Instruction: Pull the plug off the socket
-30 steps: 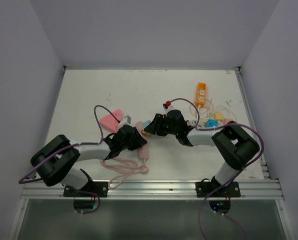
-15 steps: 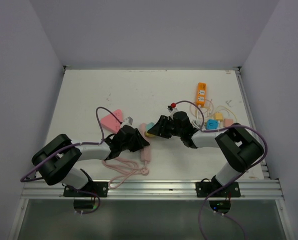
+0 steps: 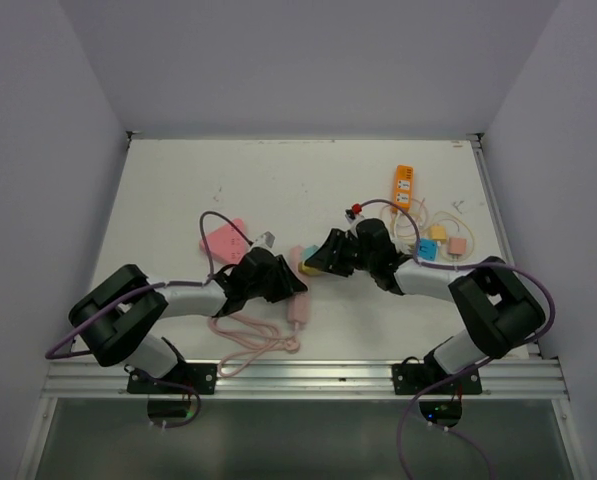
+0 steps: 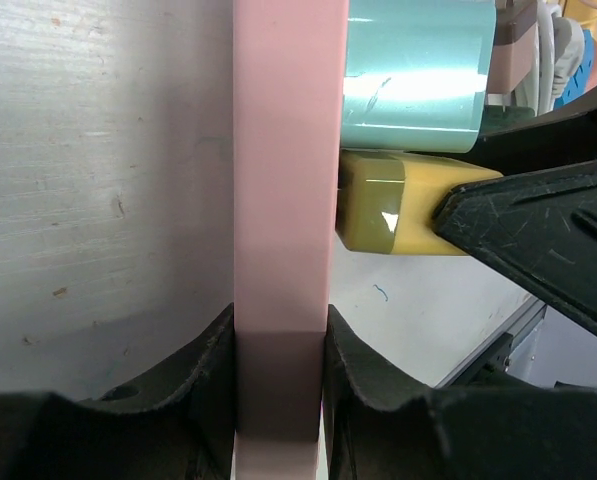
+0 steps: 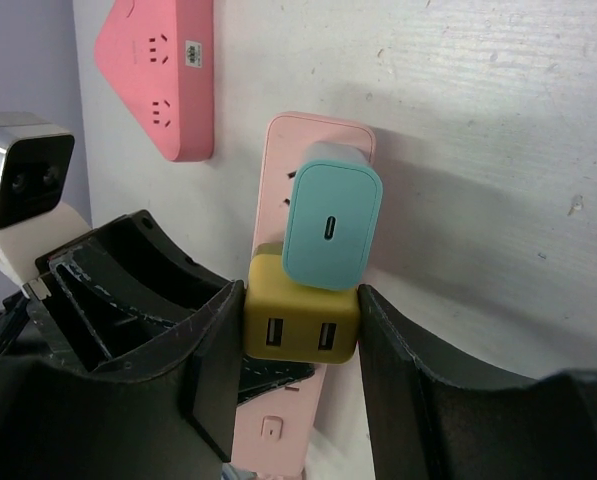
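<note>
Near the middle of the worktop (image 3: pixel 278 190), toward its near rail, we see both arms and the pink socket strip (image 3: pixel 298 308) have drifted slightly rightward over the last second. Even so, the yellow plug (image 5: pixel 298 330) sits against the strip's face beside the teal plug (image 5: pixel 333 225), so we judge nothing freed yet. Our left fingers (image 4: pixel 193 375) are clamped on the strip, and our right fingers (image 5: pixel 398 360) are clamped on the yellow plug. Bare surface lies behind. The pink triangular socket (image 3: pixel 223 240) sits to the left, and the orange strip (image 3: pixel 403 188) and small adapters crowd the right, where we think the pull leads.
</note>
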Robot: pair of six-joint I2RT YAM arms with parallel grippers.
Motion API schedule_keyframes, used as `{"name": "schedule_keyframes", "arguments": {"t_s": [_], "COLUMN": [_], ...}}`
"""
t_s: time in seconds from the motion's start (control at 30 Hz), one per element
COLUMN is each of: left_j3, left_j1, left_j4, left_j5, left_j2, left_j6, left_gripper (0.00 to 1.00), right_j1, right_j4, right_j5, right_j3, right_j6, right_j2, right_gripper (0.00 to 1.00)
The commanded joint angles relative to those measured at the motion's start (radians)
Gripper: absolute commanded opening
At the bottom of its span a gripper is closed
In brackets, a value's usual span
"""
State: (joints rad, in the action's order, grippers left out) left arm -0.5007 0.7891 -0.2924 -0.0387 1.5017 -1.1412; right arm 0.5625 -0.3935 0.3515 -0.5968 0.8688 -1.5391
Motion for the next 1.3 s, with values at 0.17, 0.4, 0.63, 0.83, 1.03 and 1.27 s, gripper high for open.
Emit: {"name": "schedule_keyframes", "arguments": {"t_s": [0.17, 0.4, 0.63, 0.83, 1.03, 1.27], "left_j3": [-0.047, -0.048, -0.025, -0.009, 0.010, 0.034], "left_j1": [0.021, 0.027, 0.015, 0.015, 0.015, 0.015], "left_j4": [0.410, 0.420, 0.395, 0.354, 0.276, 0.220], "left_j5": [0.313, 0.318, 0.303, 0.289, 0.263, 0.241], "left_j2": [0.063, 0.068, 0.055, 0.040, 0.025, 0.002], "left_j6": [-0.014, -0.029, -0.032, -0.015, 0.024, 0.049], "left_gripper": [0.00, 0.00, 0.00, 0.00, 0.00, 0.00], "right_j1": [0.033, 0.025, -0.079, -0.170, -0.263, -0.320], "right_j4": [0.162, 0.205, 0.079, 0.169, 0.243, 0.231], "right_j5": [-0.143, -0.151, 0.001, -0.086, -0.152, -0.121], "right_j3": [-0.109, -0.109, -0.028, 0.012, 0.052, 0.071], "right_j6": [-0.071, -0.105, -0.097, -0.160, -0.154, -0.146], "right_j2": [0.059, 0.076, 0.122, 0.215, 0.223, 0.169], "right_gripper": [0.00, 0.00, 0.00, 0.00, 0.00, 0.16]}}
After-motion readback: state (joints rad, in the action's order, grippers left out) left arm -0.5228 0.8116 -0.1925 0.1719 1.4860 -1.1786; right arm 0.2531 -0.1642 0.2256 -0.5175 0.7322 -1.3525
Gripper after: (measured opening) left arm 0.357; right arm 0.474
